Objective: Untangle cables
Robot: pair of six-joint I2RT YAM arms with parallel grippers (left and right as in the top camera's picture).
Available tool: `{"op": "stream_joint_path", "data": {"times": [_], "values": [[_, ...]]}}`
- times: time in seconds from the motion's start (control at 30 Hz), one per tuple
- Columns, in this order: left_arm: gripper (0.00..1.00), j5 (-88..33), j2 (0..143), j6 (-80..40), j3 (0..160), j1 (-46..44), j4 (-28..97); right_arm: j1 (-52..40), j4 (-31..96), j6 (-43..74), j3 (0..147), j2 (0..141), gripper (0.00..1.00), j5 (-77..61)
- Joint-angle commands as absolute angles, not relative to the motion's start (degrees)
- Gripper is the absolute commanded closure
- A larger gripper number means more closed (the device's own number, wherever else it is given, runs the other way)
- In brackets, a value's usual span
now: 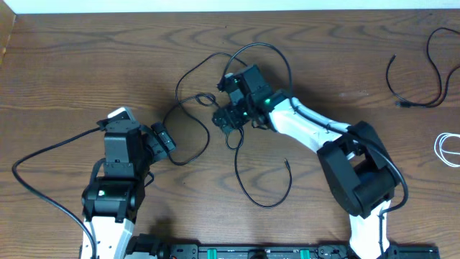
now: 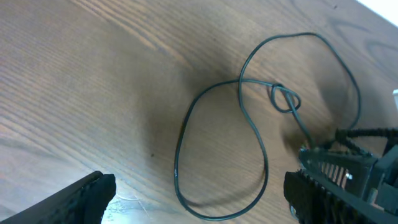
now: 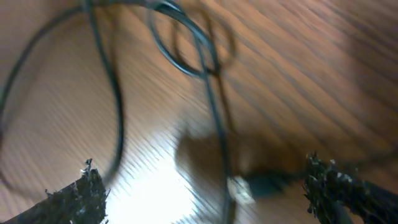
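A black cable [image 1: 188,108] lies in tangled loops at the table's middle, with a small knot [image 2: 285,98] and a long tail curving toward the front [image 1: 248,188]. My left gripper [image 1: 165,139] is open, and a loop of this cable [image 2: 217,211] lies on the table beyond its fingers [image 2: 199,202]. My right gripper [image 1: 227,115] is open over the tangle. In the blurred right wrist view the cable [image 3: 214,106] and a plug end [image 3: 261,183] lie between its fingers [image 3: 211,196]. A second black cable [image 1: 413,79] lies at the far right. A white cable [image 1: 447,150] lies at the right edge.
The wooden table [image 1: 72,72] runs to a far edge at the top of the overhead view. Thick black arm wiring [image 1: 43,155] loops out at the front left. The right arm's base [image 1: 363,180] stands at the front right.
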State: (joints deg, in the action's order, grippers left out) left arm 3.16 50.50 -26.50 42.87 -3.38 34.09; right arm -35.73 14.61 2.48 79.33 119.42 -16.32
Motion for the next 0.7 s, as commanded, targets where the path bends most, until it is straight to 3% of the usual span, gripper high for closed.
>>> {"op": "stream_joint_path", "data": {"times": [0.0,0.27,0.67], "values": [[0.07,4.1,51.7,-25.3,43.2,-3.1,34.3,-37.3,12.5,3.3,79.4,123.2,0.01,-16.5],[0.07,4.1,54.9,-25.4,43.2,-3.1,34.3,-40.5,11.1,5.1,79.4,123.9,0.01,-17.4],[0.07,4.1,59.5,-25.4,43.2,-3.1,34.1,-45.0,10.7,5.4,79.4,124.3,0.01,-5.7]]}}
